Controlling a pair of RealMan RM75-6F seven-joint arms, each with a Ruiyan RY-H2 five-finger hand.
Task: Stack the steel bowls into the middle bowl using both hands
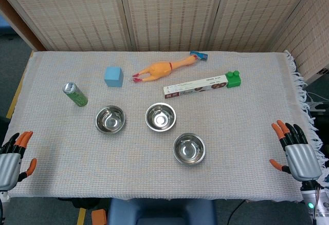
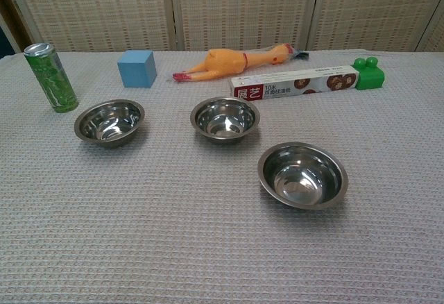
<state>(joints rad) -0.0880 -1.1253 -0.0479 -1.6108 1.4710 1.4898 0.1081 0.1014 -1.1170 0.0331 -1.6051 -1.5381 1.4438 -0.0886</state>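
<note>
Three steel bowls sit empty and apart on the cloth. The left bowl (image 1: 110, 119) (image 2: 109, 121) lies near the green can. The middle bowl (image 1: 160, 117) (image 2: 225, 118) stands beside it. The right bowl (image 1: 189, 148) (image 2: 303, 175) sits closer to the front edge. My left hand (image 1: 14, 158) hovers at the table's front left corner, fingers spread, holding nothing. My right hand (image 1: 296, 152) is at the front right corner, also spread and empty. Neither hand shows in the chest view.
Behind the bowls lie a green can (image 1: 75, 94) (image 2: 51, 77), a blue cube (image 1: 113, 76) (image 2: 136, 68), a rubber chicken (image 1: 162, 69) (image 2: 232, 61), a long box (image 1: 195, 87) (image 2: 295, 85) and a green block (image 1: 233, 78) (image 2: 368, 73). A woven screen (image 1: 169, 12) closes the back.
</note>
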